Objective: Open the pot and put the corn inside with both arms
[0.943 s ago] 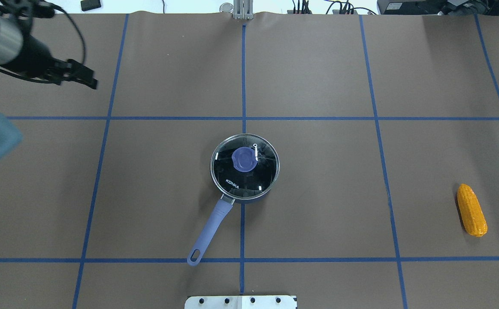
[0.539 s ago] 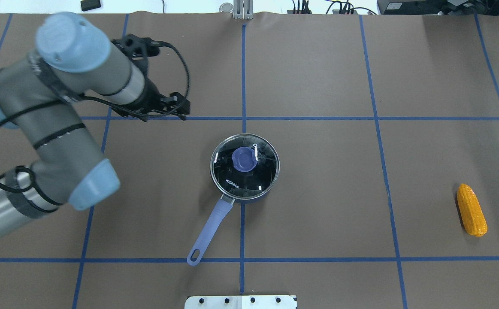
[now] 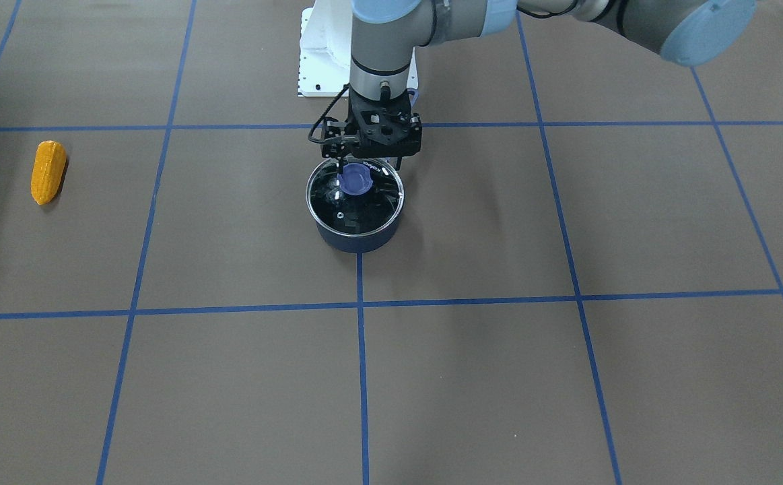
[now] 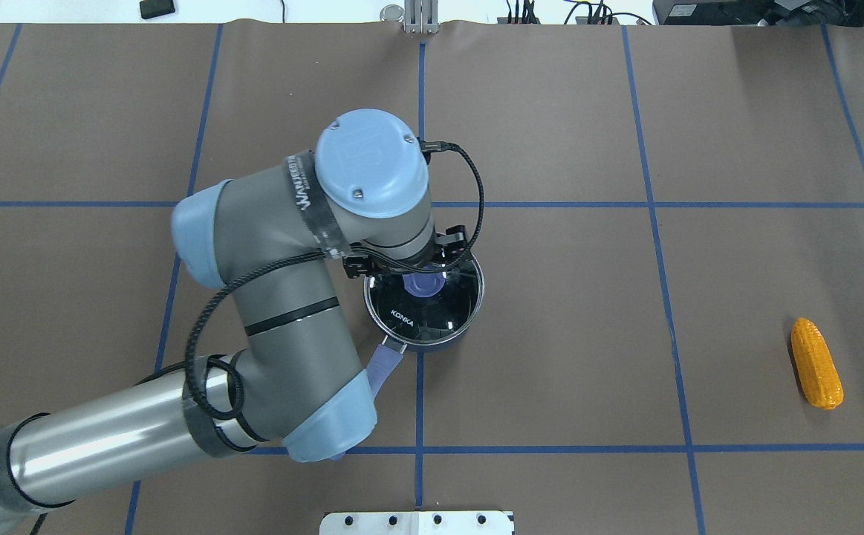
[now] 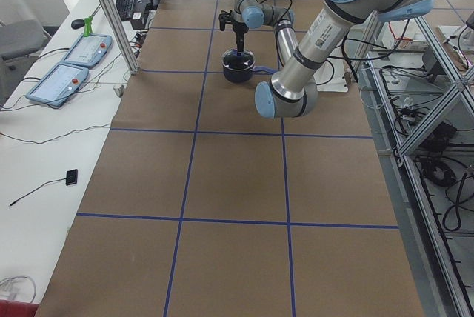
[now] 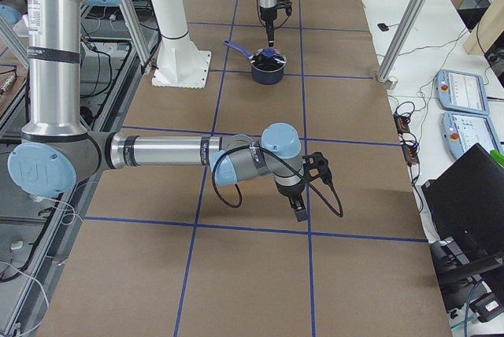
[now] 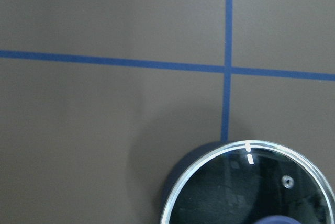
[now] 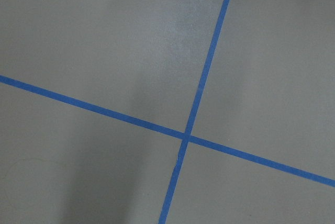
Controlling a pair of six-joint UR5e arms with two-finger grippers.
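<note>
Now left pincer (image 3: 368,160) gapes over smooth round glass lid (image 4: 420,316); right pincer (image 6: 299,212): open, empty.

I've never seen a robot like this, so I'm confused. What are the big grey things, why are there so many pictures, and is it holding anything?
The grey things are two robot arms, the left arm and the right arm, each ending in a two-finger gripper. Every picture shows one moment from a different camera: above, across the table, each table end, and each wrist. On the table stands a dark blue pot with its glass lid on; an orange corn cob lies far off to the side. The left gripper hangs open over the lid's blue knob, holding nothing. The right gripper shows only from the side, but it's open too.
</note>
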